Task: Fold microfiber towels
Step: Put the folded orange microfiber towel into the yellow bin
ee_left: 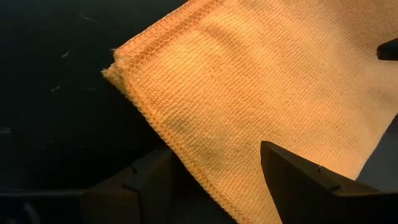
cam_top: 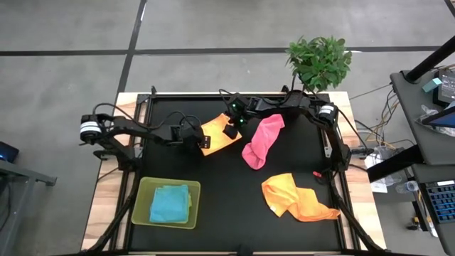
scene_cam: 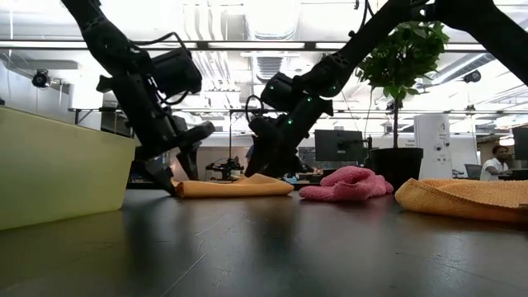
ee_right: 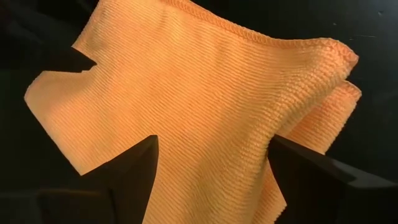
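High view: black tabletop [cam_top: 213,213] on wooden base, grey floor | left gripper [cam_top: 200,140] and right gripper [cam_top: 232,130] both spread, folded orange towel [cam_top: 219,133] lying flat between their fingers | low view: office room behind.

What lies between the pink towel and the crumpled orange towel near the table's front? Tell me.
Nothing: in the high view only bare black table separates the pink towel from the crumpled orange towel.
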